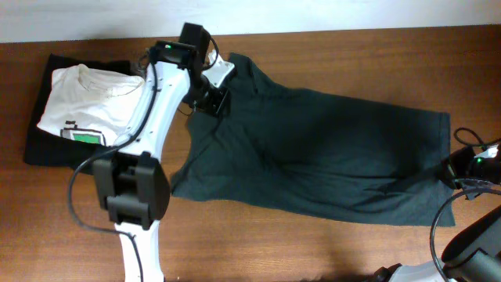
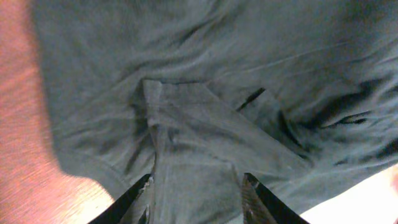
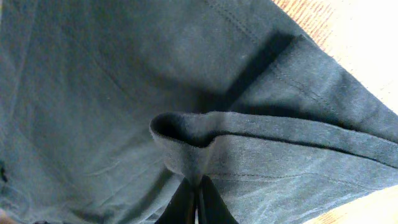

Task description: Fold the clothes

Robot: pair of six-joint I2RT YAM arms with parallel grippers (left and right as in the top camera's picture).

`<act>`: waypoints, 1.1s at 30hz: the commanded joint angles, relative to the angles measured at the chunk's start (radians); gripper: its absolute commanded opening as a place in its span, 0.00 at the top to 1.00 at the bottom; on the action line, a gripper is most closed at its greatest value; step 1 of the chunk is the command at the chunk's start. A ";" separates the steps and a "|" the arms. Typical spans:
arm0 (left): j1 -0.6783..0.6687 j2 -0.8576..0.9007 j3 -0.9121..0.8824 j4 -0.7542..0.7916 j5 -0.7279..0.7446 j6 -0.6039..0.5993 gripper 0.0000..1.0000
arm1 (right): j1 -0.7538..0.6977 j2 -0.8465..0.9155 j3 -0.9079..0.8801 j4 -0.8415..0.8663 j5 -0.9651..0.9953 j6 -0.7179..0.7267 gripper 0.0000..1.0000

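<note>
The dark grey-green T-shirt (image 1: 313,149) lies spread across the middle and right of the wooden table (image 1: 352,47), wrinkled, with its left part bunched. My left gripper (image 1: 213,100) is at the shirt's upper left corner. In the left wrist view its fingers (image 2: 196,190) are spread open with a raised fold of the shirt (image 2: 205,118) lying between them. My right gripper (image 1: 450,171) is at the shirt's right edge. In the right wrist view its fingers (image 3: 198,193) are pinched shut on a folded-over hem of the shirt (image 3: 93,93).
A white tee with green print (image 1: 86,106) lies on a black folded garment (image 1: 39,149) at the table's left end, next to my left arm. A pale wall runs behind the table's far edge. Cables hang by the right arm.
</note>
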 commanded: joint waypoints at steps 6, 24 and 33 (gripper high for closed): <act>-0.005 0.214 0.002 0.016 -0.034 0.021 0.53 | 0.006 -0.016 0.021 0.002 -0.023 -0.016 0.96; -0.007 0.227 0.392 -0.363 0.014 0.024 0.99 | 0.005 -0.015 0.021 0.034 0.093 0.023 0.96; -0.007 0.227 0.391 -0.220 0.114 0.032 0.98 | 0.005 -0.015 0.021 0.055 0.138 0.068 0.96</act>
